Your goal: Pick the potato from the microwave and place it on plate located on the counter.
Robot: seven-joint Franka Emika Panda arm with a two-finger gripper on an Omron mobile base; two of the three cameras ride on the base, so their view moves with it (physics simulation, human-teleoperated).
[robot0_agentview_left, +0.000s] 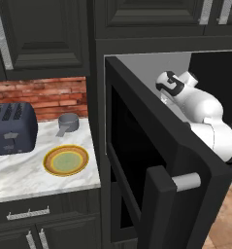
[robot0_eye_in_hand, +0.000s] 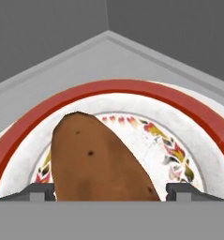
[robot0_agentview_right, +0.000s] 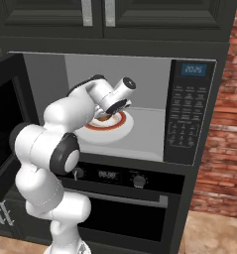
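Note:
The brown potato [robot0_eye_in_hand: 99, 159] lies on a white dish with a red rim [robot0_eye_in_hand: 132, 89] inside the microwave [robot0_agentview_right: 189, 109], whose door [robot0_agentview_left: 137, 146] hangs wide open. My gripper [robot0_eye_in_hand: 111, 191] is low over the dish, open, with one finger tip on each side of the potato; the left tip is at its edge and the right tip stands a little off it. In the right base view the hand [robot0_agentview_right: 112, 101] covers most of the potato [robot0_agentview_right: 104, 118]. The yellow-rimmed plate [robot0_agentview_left: 49, 158] with a pale green centre sits on the marble counter [robot0_agentview_left: 20, 177], left of the microwave.
A dark blue-grey toaster [robot0_agentview_left: 10, 129] and a small grey pot [robot0_agentview_left: 68, 122] stand behind the plate. The open microwave door juts out between the counter and the arm. An oven [robot0_agentview_right: 125, 198] sits below the microwave, and a brick wall [robot0_agentview_right: 224, 149] is to the right.

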